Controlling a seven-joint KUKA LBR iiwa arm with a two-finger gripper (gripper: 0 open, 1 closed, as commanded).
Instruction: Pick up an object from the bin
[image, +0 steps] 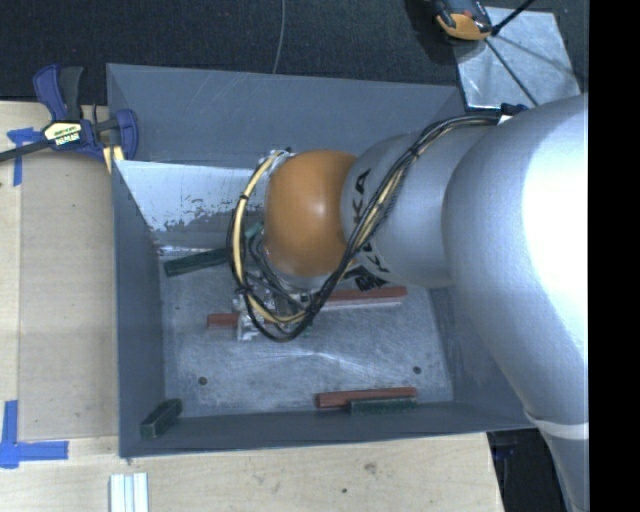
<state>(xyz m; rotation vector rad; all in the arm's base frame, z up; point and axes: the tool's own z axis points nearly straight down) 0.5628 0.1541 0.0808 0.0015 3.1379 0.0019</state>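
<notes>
The arm reaches in from the right, bent down into the bin (135, 300), its orange wrist cover (305, 210) above the floor's middle. The gripper (248, 325) sits low at a long reddish-brown stick (372, 296) lying across the middle; whether it is spread or clamped cannot be told.

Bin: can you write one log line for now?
end effector: over brown stick, mid-bin | green stick: left | two sticks: by lower wall
</notes>
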